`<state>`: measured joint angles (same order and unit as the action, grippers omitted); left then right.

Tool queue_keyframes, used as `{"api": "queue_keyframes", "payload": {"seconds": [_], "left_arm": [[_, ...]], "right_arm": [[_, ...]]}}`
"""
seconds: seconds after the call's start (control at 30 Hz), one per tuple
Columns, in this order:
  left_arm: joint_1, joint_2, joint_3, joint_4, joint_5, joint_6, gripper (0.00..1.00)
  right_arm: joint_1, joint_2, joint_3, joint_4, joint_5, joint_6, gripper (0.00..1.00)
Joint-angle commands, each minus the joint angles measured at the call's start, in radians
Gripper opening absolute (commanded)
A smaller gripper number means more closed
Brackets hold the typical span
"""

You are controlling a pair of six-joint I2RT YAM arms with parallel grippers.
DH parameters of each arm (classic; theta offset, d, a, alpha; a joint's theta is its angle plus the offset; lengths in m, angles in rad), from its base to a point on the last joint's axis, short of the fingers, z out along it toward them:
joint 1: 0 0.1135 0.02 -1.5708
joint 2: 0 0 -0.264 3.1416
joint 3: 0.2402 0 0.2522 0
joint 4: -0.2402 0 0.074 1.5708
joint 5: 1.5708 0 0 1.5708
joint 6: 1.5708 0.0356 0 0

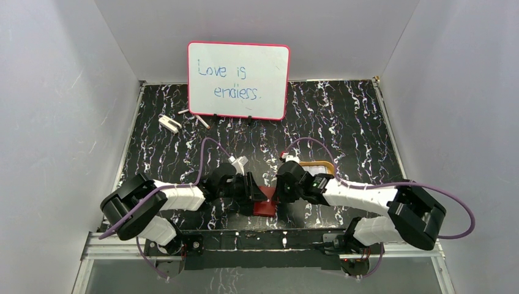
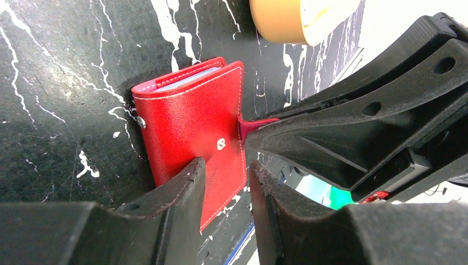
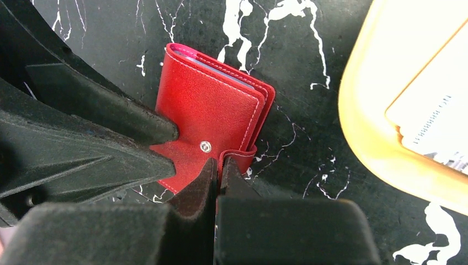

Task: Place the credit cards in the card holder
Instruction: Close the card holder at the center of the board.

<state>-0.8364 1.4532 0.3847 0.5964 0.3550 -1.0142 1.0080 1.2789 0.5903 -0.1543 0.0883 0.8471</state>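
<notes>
While we are working at the middle of the counter's near edge, both arms are meeting over the card holder [image 2: 187, 121], which is lying folded and flat there. Our right claw [image 3: 219, 161] is squeezing nearly shut on the snap tab [image 3: 243, 156], pinching that little red strap tight. Our left claw [image 2: 226, 163] is standing partly open, its two fingers [image 2: 182, 193] bracketing the free corner of the cover. We are judging it to be steadying the wallet rather than clamping it. A pale blue edge is showing inside the fold, but we cannot tell whether that is lining or a card. A little toward the far right corner from the wallet, the orange-rimmed tray [image 3: 356, 121] is holding at least one pale credit card [image 3: 436, 121], apart from both claws.

We are expecting the holder to behave as light, soft leather. It is likely to slide on the smooth counter and flop when lifted, so one claw is needing to pin it while the other is peeling the cover by the tab. The card is looking thin, stiff and slick, and lying flat it is offering little to grip. We are thinking of taking it by a short edge, tipped up against the tray's wall.
</notes>
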Motion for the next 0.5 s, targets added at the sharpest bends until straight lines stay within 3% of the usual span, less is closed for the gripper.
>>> {"api": "queue_keyframes", "payload": {"seconds": [0.0,0.17,0.47], "left_arm": [[-0.005,-0.015,-0.009,-0.016,-0.034,0.011,0.33],[-0.005,-0.094,-0.033,-0.059,-0.075,0.009,0.32],[-0.004,-0.421,-0.043,-0.346,-0.205,0.049,0.39]], "right_arm": [[0.003,0.033,0.066,0.070,-0.040,-0.032,0.00],[0.002,0.099,0.106,0.019,-0.016,-0.064,0.00],[0.002,0.202,0.156,0.019,-0.026,-0.162,0.00]]}}
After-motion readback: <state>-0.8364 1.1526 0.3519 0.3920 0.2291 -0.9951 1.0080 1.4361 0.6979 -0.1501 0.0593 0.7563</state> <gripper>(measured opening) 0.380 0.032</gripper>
